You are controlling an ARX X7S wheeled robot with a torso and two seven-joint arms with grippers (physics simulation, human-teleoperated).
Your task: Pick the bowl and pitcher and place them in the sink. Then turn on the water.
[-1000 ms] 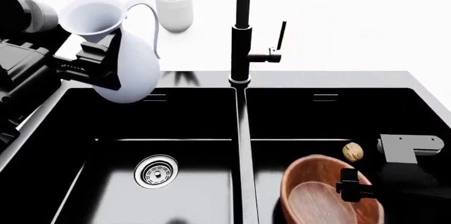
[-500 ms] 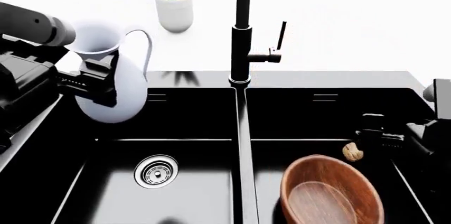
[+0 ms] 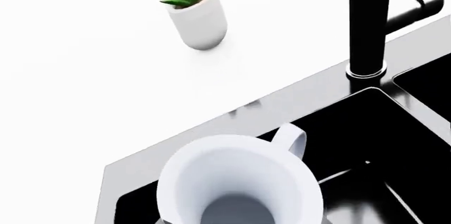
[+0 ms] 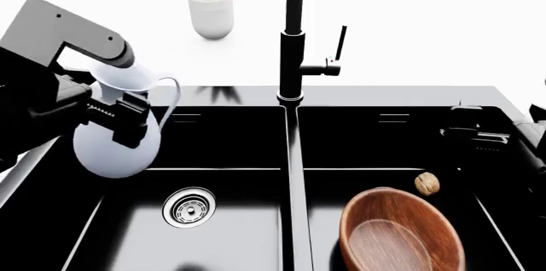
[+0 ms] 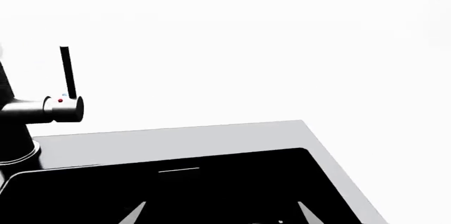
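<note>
Bowl: we count one bowl (image 4: 401,231), lying in the sink's right basin nearest us, tilted toward the divider. We judge its part of the task done; the risk here is our right arm clipping its rim on the way to the tap.
Nut: one small tan nut (image 4: 428,183) sits just behind the bowl. It could roll if the bowl is nudged.
Drain: we see one steel drain (image 4: 188,207), in the left basin; the right basin's drain is not visible to us.
Pitcher: one pitcher (image 4: 119,131), upright, held over the left basin's outer rear part, above the floor. Released from here, we judge it could drop, tip on its round belly and roll, or knock the basin wall.
Left gripper: our left gripper (image 4: 115,117) is clamped across the pitcher's neck. The glossy surface could slip in that narrow hold.
Right gripper: our right gripper (image 4: 474,131) hangs over the right basin's far corner, holding nothing; how wide the jaws stand we cannot tell.
Sink: one sink (image 4: 295,156), two basins.
Faucet: one faucet (image 4: 293,34) with one lever (image 4: 341,42), untouched; we see no water. A sideways push might swing the spout instead.
Plant: one potted plant (image 4: 209,4), farthest back, well apart from both arms.
</note>
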